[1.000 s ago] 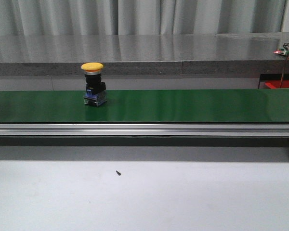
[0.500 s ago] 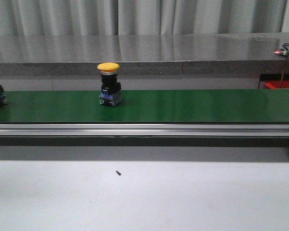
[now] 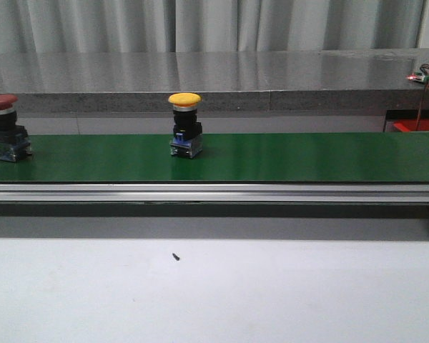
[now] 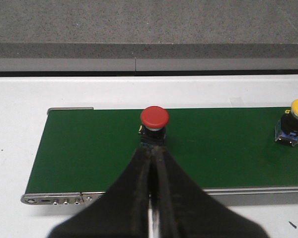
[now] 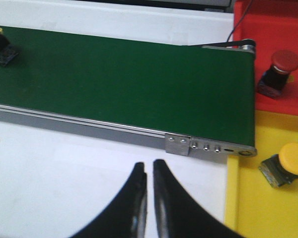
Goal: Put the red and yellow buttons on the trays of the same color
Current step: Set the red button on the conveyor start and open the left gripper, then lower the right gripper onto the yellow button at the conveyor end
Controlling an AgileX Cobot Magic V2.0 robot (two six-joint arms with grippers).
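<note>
Pincers both closed, empty: left pincer behind red button, right pincer off belt

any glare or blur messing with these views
Front view: soft sheen streaks on the green belt, and the curtain reflects in the grey counter; both buttons stay sharp. Left wrist view: the left gripper is dark and blurred up close. Right wrist view: the red tray looks oversaturated.

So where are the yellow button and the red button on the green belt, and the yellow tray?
yellow button [image 3: 184, 99]: front view, on its cap.
red button [image 4: 154, 117]: left wrist view, on its cap.
yellow tray [image 5: 248, 198]: right wrist view, on a bare patch of its floor.
</note>
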